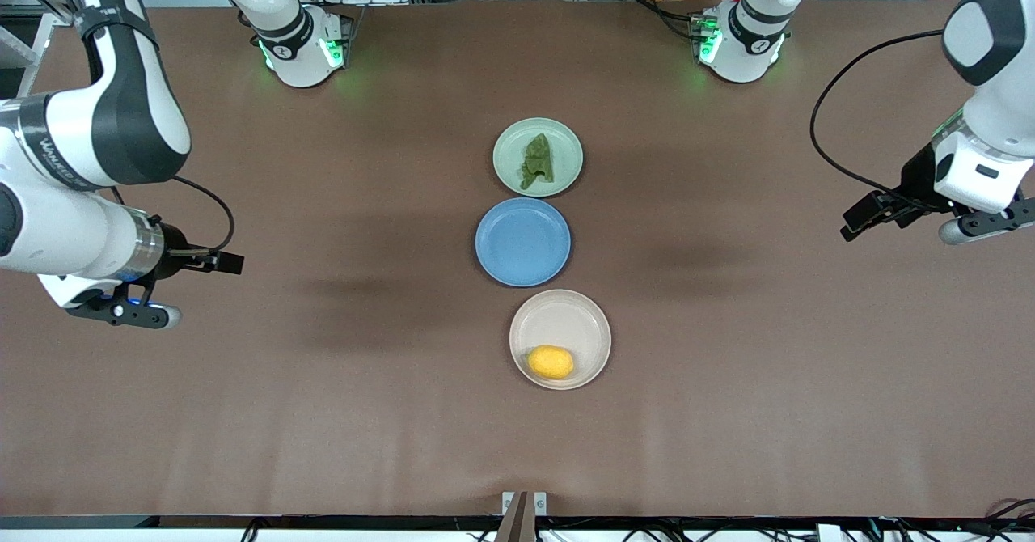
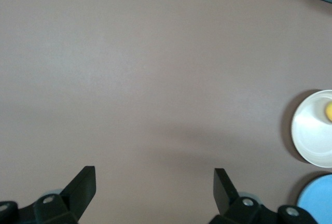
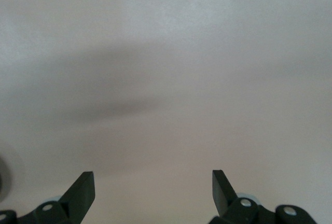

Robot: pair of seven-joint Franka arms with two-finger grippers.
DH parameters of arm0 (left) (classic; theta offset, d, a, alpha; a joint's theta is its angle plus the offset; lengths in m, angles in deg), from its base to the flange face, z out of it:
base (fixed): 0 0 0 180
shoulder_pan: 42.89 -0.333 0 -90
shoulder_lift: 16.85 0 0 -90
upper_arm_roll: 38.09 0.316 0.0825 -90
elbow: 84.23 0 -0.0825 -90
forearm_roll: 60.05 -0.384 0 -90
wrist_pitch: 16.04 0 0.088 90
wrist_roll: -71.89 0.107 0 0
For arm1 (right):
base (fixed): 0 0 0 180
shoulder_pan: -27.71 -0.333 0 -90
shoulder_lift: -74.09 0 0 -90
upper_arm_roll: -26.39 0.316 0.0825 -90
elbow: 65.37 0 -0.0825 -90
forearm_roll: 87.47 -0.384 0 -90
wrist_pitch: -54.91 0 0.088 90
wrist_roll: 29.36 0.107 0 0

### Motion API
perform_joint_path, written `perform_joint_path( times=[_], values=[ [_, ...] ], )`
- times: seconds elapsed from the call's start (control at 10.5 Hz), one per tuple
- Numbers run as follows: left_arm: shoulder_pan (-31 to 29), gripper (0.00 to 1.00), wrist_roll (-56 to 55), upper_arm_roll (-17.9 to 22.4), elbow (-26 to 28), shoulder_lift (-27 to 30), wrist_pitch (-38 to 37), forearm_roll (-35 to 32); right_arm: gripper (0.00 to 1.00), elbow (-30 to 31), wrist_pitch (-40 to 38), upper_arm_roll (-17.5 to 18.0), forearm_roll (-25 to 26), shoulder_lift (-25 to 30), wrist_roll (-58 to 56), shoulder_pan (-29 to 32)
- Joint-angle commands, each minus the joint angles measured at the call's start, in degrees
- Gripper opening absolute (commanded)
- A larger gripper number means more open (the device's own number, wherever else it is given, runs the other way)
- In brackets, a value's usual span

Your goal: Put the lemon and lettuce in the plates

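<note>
The lettuce (image 1: 538, 160) lies in the pale green plate (image 1: 508, 144), the one nearest the robots' bases. The lemon (image 1: 551, 362) lies in the beige-white plate (image 1: 566, 315), nearest the front camera. My left gripper (image 1: 859, 220) hangs open and empty over bare table toward the left arm's end. My right gripper (image 1: 222, 262) hangs open and empty over bare table toward the right arm's end. In the left wrist view my left gripper (image 2: 154, 182) is open, with the beige-white plate (image 2: 311, 130) and the lemon (image 2: 329, 111) at the frame's edge. In the right wrist view my right gripper (image 3: 153, 182) is open over bare table.
A blue plate (image 1: 523, 243) sits empty between the two other plates; its edge shows in the left wrist view (image 2: 317, 203). The three plates form a line down the middle of the brown table (image 1: 323, 412).
</note>
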Motion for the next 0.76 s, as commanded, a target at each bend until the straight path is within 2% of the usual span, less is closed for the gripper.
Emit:
perform_joint_path(
  times=[0.0,0.19,0.38,0.47,0.66],
  values=[
    [0.32,1.00,2.05,-0.10,-8.96,-3.66,-7.27,-1.47,1.00,2.62,0.75,0.99,0.43,2.35,-3.95,3.28],
    [-0.21,1.00,7.40,-0.02,-12.38,-3.40,-13.24,-1.47,1.00,2.54,0.14,0.81,0.43,3.06,-4.40,3.90],
    [-0.91,1.00,14.94,0.16,-13.46,-1.74,-18.69,-1.38,1.00,2.71,-0.39,-0.76,0.51,4.28,-7.73,3.46],
    [-0.91,1.00,16.99,0.33,-13.63,-1.55,-18.80,-1.29,1.00,3.06,-0.91,-2.51,0.51,5.51,-7.83,1.72],
    [-0.57,1.00,16.48,0.07,-15.73,-1.81,-18.89,-1.56,1.00,4.46,-2.40,-9.35,-0.01,8.49,-10.53,-3.99]
  ],
)
